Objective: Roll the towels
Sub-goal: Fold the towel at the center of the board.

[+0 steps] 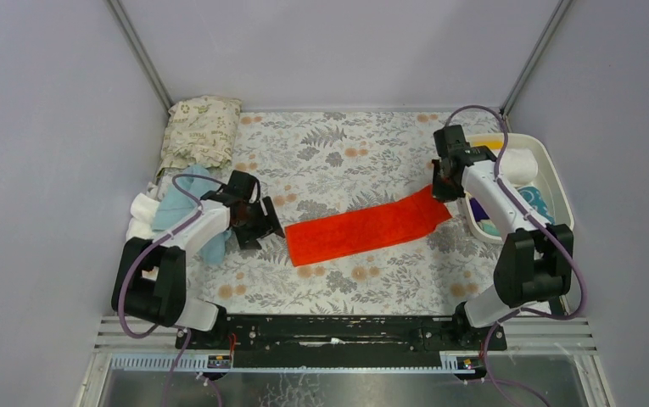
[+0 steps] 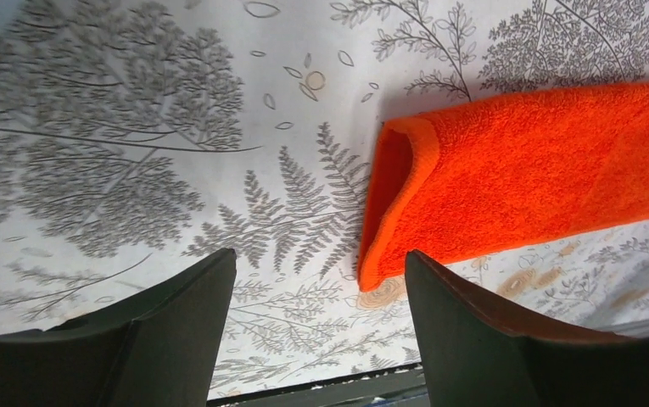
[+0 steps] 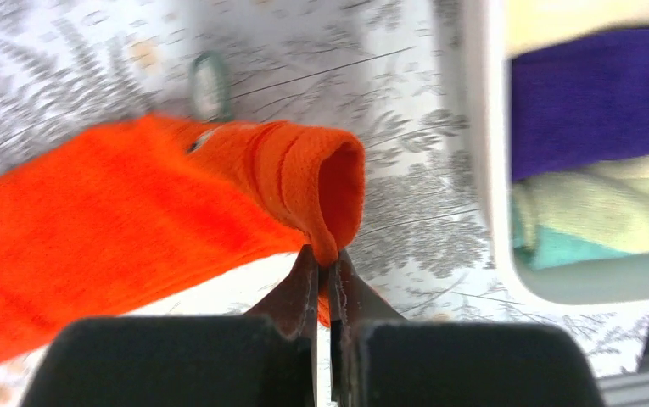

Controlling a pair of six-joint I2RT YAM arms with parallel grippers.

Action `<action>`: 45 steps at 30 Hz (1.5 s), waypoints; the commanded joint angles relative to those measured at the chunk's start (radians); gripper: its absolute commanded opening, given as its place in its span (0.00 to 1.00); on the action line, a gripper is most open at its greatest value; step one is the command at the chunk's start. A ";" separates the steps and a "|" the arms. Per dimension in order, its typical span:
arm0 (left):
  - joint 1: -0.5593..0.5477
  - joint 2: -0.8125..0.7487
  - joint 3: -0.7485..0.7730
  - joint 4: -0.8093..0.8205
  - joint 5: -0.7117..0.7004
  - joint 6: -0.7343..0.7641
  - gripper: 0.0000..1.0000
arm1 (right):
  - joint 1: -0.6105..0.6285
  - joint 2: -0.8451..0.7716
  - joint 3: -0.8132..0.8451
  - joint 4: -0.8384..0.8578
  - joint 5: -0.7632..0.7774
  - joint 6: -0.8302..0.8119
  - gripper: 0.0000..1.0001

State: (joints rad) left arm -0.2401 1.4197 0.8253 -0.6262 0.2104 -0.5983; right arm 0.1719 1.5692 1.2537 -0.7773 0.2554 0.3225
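Grey-and-orange floral mat (image 1: 338,153) covers the tabletop, w/ plain grey walls on 3 sides. One orange-red towel (image 1: 363,227) lies as a long strip across the mat's middle, slanting from the centre toward the right edge, its right end the nearer to the far edge. Two arms are over it. The right gripper (image 3: 325,280), by the right edge, is closed tight on the hem of that right end: fingers pressed together w/ cloth pinched between them, and the end curled into a loop above the tips. The left gripper (image 2: 316,331) hangs just beside the strip's left end, apart from it, fingers spread wide w/ nothing between them; that end is doubled over, 2 layers showing. One white bin (image 3: 483,127) sits near the far-right corner, close to the pinched end. The right wrist view shows 4 cloths in it: pale-yellow cloth (image 3: 592,17), purple cloth (image 3: 596,102), cream cloth (image 3: 609,216), teal cloth (image 3: 558,250). The top view adds 1 white roll (image 1: 520,164). At the left edge, 2 more lie heaped, partly hidden by the left arm: a light-blue cloth (image 1: 168,212) and a white cloth (image 1: 141,212). One leaf-printed cushion (image 1: 202,131) rests at the far-left corner.
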 commanded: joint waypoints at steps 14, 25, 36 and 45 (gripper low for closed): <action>-0.045 0.140 -0.068 0.239 0.135 -0.096 0.31 | 0.323 0.011 0.050 0.113 -0.510 0.146 0.00; -0.060 0.173 -0.122 0.289 0.137 -0.113 0.13 | 0.550 0.230 0.219 0.197 -0.525 0.287 0.00; -0.078 0.170 -0.136 0.304 0.140 -0.121 0.07 | 0.677 0.406 0.357 0.188 -0.429 0.368 0.00; -0.080 0.168 -0.144 0.304 0.134 -0.124 0.06 | 0.713 0.507 0.393 0.185 -0.400 0.360 0.02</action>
State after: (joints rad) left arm -0.3080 1.5684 0.7151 -0.3286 0.3782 -0.7261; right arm 0.8631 2.0544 1.5974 -0.5915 -0.1699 0.6739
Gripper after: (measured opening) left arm 0.066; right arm 0.033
